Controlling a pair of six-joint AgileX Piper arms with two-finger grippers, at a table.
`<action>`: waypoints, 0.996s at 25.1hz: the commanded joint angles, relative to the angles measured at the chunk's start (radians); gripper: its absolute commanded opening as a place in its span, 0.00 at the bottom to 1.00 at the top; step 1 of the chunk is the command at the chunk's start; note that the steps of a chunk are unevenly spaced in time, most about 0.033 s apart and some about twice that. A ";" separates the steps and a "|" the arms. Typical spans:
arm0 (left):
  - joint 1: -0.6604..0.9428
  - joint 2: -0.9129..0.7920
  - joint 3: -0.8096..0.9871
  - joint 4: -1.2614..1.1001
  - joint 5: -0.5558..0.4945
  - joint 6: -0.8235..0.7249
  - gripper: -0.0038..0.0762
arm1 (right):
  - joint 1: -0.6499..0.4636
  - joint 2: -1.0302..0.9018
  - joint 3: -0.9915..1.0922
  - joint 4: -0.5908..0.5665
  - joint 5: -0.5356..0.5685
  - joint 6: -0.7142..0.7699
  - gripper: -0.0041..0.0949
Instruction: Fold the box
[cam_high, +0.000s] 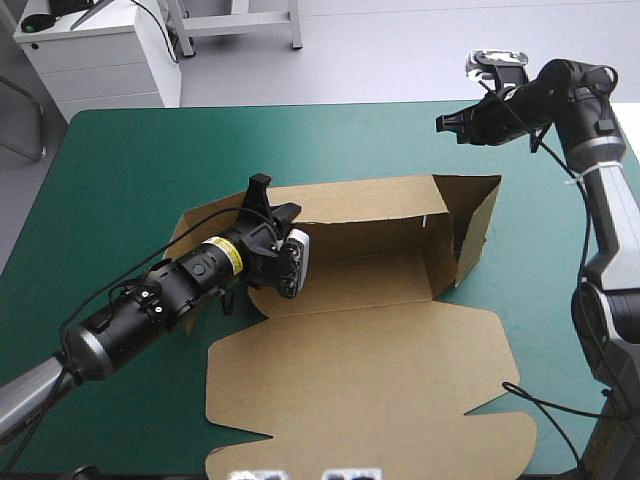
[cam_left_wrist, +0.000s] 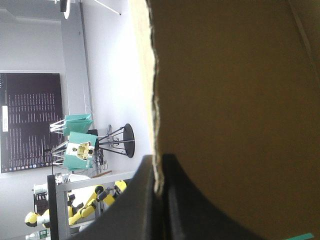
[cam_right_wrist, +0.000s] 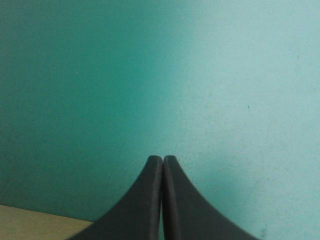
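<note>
The brown box (cam_high: 370, 250) lies in the middle of the table. Its back wall and right end wall stand raised, and its lid (cam_high: 370, 390) lies flat toward the front edge. My left gripper (cam_high: 262, 192) is at the box's left end, shut on a raised edge of board. In the left wrist view the ragged edge of the box (cam_left_wrist: 235, 100) runs between the black fingers of the left gripper (cam_left_wrist: 160, 161). My right gripper (cam_high: 446, 124) hangs over the far right of the table, beyond the box's right wall, shut and empty. The right gripper (cam_right_wrist: 162, 159) faces the teal-green cover (cam_right_wrist: 150, 75).
Bare teal-green cover (cam_high: 130, 170) lies to the left of and behind the box. The lid's front tabs reach close to the table's front edge. A strip of brown board (cam_right_wrist: 30, 220) shows beside the right gripper's base. A white cabinet (cam_high: 90, 50) stands beyond the far left corner.
</note>
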 joint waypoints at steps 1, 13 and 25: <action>-0.001 -0.028 -0.027 -0.012 -0.085 -0.010 0.04 | 0.004 -0.008 -0.061 -0.026 0.049 0.031 0.03; -0.001 -0.028 -0.027 -0.060 -0.078 -0.010 0.04 | 0.023 -0.124 0.133 -0.076 0.103 0.035 0.03; -0.001 -0.028 -0.027 -0.060 -0.025 -0.017 0.04 | 0.021 -0.228 0.319 0.060 0.105 -0.045 0.02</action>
